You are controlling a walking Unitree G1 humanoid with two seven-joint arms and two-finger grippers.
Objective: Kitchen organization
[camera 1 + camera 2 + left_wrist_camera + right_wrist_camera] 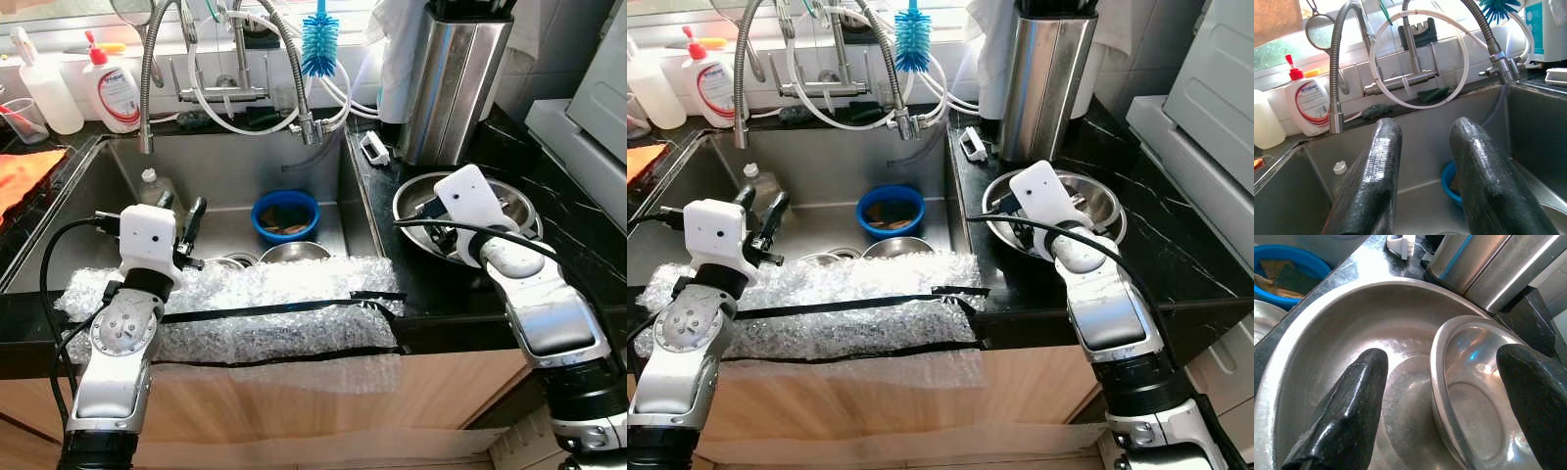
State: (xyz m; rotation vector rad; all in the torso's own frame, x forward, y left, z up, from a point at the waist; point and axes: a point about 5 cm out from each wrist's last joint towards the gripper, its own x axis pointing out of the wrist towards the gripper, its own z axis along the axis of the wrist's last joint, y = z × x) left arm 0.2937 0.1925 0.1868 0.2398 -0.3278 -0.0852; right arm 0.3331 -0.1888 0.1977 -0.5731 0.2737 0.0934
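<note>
Early stage: right pincer (1442, 396) spread over small steel bowl (1479, 401) nested in large bowl (1327, 347), ungrasped; left pincer (1425, 171) spread, empty above sink (245, 166); dishes remain.

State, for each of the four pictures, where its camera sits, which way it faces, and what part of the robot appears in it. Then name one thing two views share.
Left eye view: on the head, looking down at the sink; both silver arms show.
Right eye view: the other head eye, same scene.
Left wrist view: looks along the open left gripper toward the faucet.
Right wrist view: looks along the open right gripper into the large steel bowl holding a small steel bowl.
Shared: the blue bowl appears in all four views.
</note>
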